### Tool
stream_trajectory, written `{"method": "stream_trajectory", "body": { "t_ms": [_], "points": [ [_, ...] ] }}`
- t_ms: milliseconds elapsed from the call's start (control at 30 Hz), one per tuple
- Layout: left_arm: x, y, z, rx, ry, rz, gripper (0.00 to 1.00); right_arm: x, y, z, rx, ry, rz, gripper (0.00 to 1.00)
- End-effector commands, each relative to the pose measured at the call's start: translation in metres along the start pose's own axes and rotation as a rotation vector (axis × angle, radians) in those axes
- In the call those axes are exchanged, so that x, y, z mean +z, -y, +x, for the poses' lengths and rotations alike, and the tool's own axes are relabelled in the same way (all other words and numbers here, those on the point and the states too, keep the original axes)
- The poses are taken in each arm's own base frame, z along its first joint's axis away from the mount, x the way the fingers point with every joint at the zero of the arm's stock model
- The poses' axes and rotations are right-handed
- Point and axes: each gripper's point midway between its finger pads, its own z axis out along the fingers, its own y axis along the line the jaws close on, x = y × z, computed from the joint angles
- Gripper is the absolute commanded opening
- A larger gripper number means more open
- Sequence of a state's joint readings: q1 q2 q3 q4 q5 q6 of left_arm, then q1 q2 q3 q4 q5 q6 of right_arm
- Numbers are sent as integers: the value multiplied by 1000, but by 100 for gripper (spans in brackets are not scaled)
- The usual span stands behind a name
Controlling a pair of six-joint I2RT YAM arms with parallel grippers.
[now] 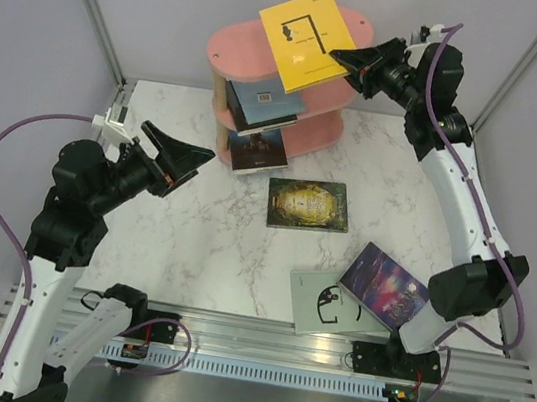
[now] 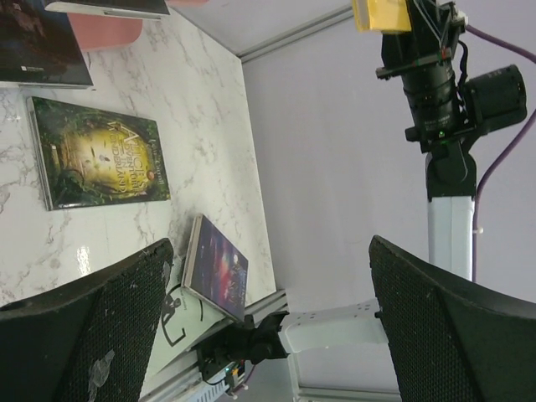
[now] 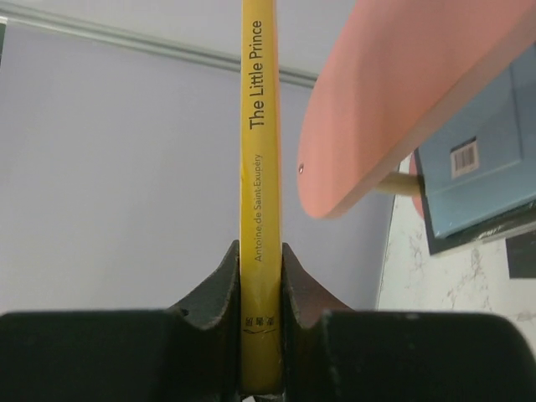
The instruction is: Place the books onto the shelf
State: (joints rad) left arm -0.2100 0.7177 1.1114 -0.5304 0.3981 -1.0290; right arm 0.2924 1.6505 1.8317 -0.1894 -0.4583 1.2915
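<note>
Yellow book point(image 3: 260, 151), its spine lettered "The Little Prince" and "Antoine de Saint-Exupéry", is clamped at the spine in the right claw point(image 3: 260, 260), up by the top board of the shelf point(image 1: 233, 44) at the table's point(image 1: 192, 240) far edge. The left claw point(image 1: 179, 155) gapes wide and empty over the left side. A blue book point(image 1: 263, 104) and a dark book point(image 1: 259, 149) fill the lower tiers. A green-gold book point(image 1: 308, 205) lies mid-table, and a galaxy book point(image 1: 389, 285) and a grey book point(image 1: 319, 305) lie near the front edge.

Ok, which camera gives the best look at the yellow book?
The top view: the yellow book shows nearly its whole cover, held by the right fingers over the shelf. The right wrist view shows only its spine, clamped edge-on. The left wrist view catches just a yellow corner at the frame's top.
</note>
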Motion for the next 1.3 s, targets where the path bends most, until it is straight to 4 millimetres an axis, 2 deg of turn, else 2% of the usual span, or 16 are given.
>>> {"method": "stream_trajectory", "body": {
  "t_ms": [0, 67, 100, 167, 200, 267, 300, 467, 600, 633, 667, 767, 867, 1100, 1167, 1267],
  "points": [
    [0, 12, -11, 98, 25, 20, 100, -3, -47, -42, -58, 66, -149, 0],
    [4, 11, -13, 100, 18, 12, 100, 1, -52, -57, -51, 80, -169, 0],
    [5, 10, -13, 102, 17, 10, 100, 12, -34, -72, -37, 94, -144, 0],
    [7, 10, -16, 109, 22, 6, 100, 16, -37, -85, -19, 102, -162, 0],
    [9, 9, -16, 112, 22, 4, 100, 29, -16, -96, 5, 101, -135, 0],
    [9, 10, -18, 121, 26, 4, 100, 34, -19, -105, 30, 85, -156, 0],
    [11, 8, -19, 120, 24, -2, 100, 50, 6, -113, 67, 72, -130, 0],
    [12, 6, -22, 132, 29, -7, 100, 74, 39, -117, 177, -37, -138, 0],
    [13, 5, -27, 131, 37, -14, 100, 77, 61, -107, 211, -102, -107, 2],
    [15, 3, -27, 129, 32, -19, 100, 76, 65, -105, 214, -111, -98, 7],
    [16, 3, -27, 127, 27, -18, 100, 75, 74, -104, 226, -114, -79, 27],
    [20, -3, -25, 112, 13, -32, 100, 71, 90, -110, 226, -100, -51, 54],
    [23, -6, -24, 93, 1, -39, 100, 66, 99, -113, 238, -102, -32, 67],
    [30, -19, -20, 51, -15, -69, 100, 45, 119, -133, 257, -88, 0, 83],
    [31, -22, -18, 37, -19, -73, 100, 45, 127, -126, 275, -126, 10, 98],
    [33, -26, -17, 21, -19, -80, 100, 43, 135, -119, 281, -165, 21, 98]
  ]
}}
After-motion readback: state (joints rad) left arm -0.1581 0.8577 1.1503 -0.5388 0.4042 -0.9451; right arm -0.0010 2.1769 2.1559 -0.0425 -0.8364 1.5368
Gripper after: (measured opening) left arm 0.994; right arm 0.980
